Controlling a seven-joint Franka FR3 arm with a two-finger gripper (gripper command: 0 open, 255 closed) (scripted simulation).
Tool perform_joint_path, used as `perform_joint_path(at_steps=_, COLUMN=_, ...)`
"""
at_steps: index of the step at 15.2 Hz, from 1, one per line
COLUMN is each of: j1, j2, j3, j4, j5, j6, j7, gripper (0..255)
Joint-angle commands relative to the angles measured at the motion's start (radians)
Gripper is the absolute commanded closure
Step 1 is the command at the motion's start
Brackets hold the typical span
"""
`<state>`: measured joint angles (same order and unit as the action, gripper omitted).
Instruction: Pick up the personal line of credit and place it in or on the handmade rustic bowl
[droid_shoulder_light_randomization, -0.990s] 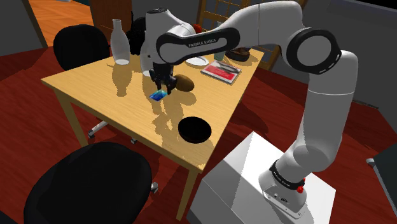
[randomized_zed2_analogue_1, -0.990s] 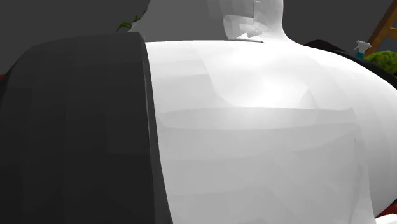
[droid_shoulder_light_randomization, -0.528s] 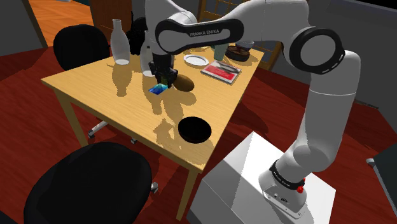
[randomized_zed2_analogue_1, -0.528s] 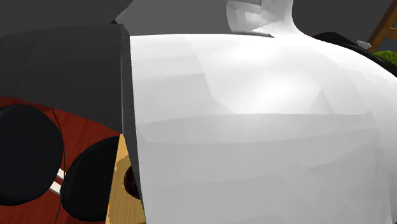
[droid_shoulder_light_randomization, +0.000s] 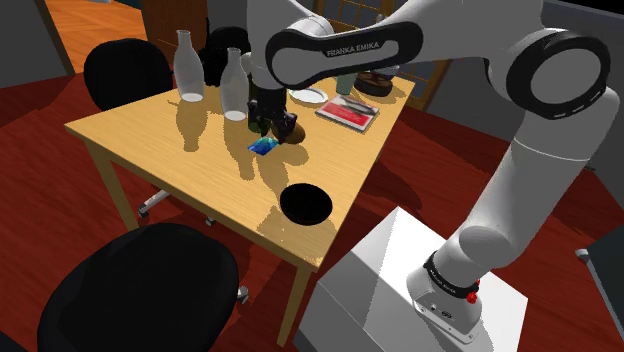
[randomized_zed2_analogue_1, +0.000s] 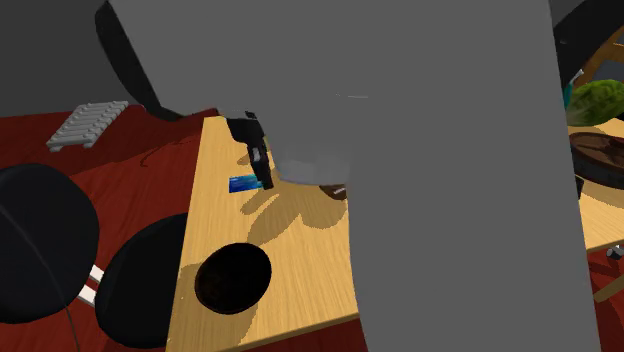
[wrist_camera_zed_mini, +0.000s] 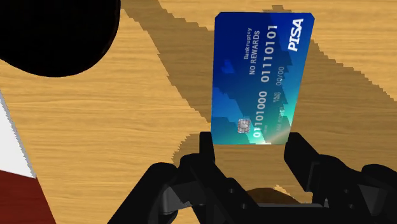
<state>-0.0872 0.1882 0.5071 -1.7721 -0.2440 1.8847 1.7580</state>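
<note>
Swinging on since half a second earlier, the white arm (droid_shoulder_light_randomization: 345, 48) had carried the gripper (droid_shoulder_light_randomization: 268, 128) and its blue card (droid_shoulder_light_randomization: 263, 146) a little toward the shoulder view's right, nearer the dark bowl (droid_shoulder_light_randomization: 306, 203). It had also uncovered the table (randomized_zed2_analogue_1: 300, 270) in the second exterior view.

Reading the shoulder view from its left, you had two pale bottles (droid_shoulder_light_randomization: 188, 65) standing well beyond the bowl, up and to its left. Next came the gripper, above and left of the bowl and apart from it. Its two black fingers (wrist_camera_zed_mini: 207, 147) were clamped on one short end of the card. The rest of the card stuck out past the fingertips and hung over bare wood, clear of the table. A brown lump (droid_shoulder_light_randomization: 291, 128) lay just beyond the gripper, farther from the bowl. The bowl sat near the table edge closest to the stand, and nothing showed inside it.

You had three likely risks from here. Because the hold took only the card's end, a quick swing could have let it pivot or slide out short of the bowl. Carried too low, the card's free end could have struck the bowl's rim and nudged the bowl toward that near edge. Let go too early, the card would probably have landed flat on the wood beside the bowl.
</note>
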Motion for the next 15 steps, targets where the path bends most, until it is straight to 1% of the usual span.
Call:
perform_joint_path(at_steps=1, j1=-0.014, j2=-0.089, j3=0.008, j4=-0.098, j5=0.042, j6=0.022, j7=-0.010, gripper=255)
perform_joint_path(at_steps=3, j1=-0.019, j2=-0.176, j3=0.013, j4=-0.190, j5=0.086, j6=0.041, j7=-0.023, gripper=255)
perform_joint_path(at_steps=6, j1=-0.014, j2=-0.305, j3=0.013, j4=-0.317, j5=0.154, j6=0.058, j7=-0.046, gripper=255)
perform_joint_path(at_steps=9, j1=0.007, j2=-0.433, j3=0.005, j4=-0.431, j5=0.220, j6=0.060, j7=-0.069, gripper=255)
perform_joint_path(at_steps=12, j1=0.040, j2=-0.559, j3=-0.006, j4=-0.534, j5=0.280, j6=0.047, j7=-0.087, gripper=255)
perform_joint_path(at_steps=13, j1=0.049, j2=-0.585, j3=-0.009, j4=-0.554, j5=0.291, j6=0.043, j7=-0.090, gripper=255)
perform_joint_path(at_steps=15, j1=0.050, j2=-0.577, j3=-0.005, j4=-0.574, j5=0.290, j6=0.071, j7=-0.085, gripper=255)
